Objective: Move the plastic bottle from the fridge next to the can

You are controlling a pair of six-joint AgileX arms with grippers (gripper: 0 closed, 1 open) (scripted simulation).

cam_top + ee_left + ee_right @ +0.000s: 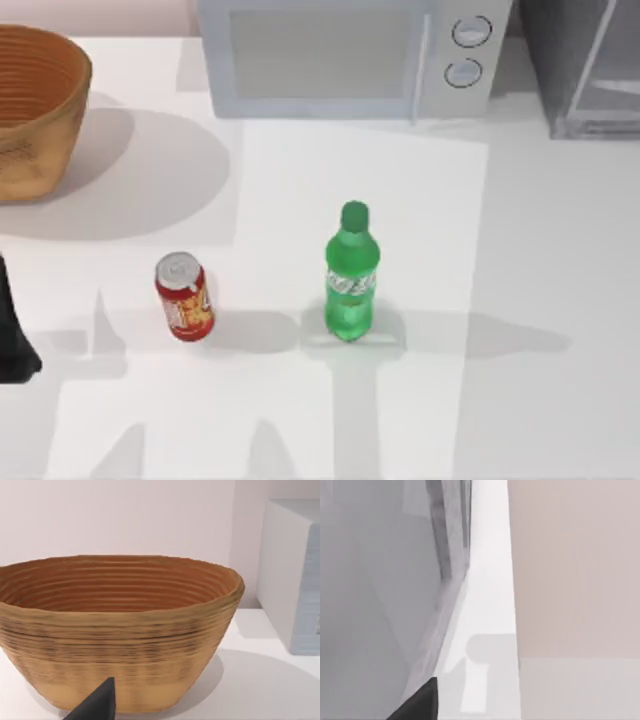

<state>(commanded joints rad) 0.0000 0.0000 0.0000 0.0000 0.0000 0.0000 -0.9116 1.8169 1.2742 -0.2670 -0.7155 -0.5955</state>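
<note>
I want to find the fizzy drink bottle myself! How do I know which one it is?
Find the big white microwave at the back of the table. Come straight forward to the middle, where two drinks stand apart. The plastic bottle is the taller see-through green one with a green cap; the can to its left is short and red.

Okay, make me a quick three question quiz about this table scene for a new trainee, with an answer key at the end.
1. True or false: the plastic bottle stands upright on the table, outside the fridge.
2. Which thing stands nearer the top view's left side: A) the can B) the bottle C) the microwave?
3. Fill in: the left wrist view faces a woven ____.

Key: 1 true. 2 A. 3 basket.
</note>
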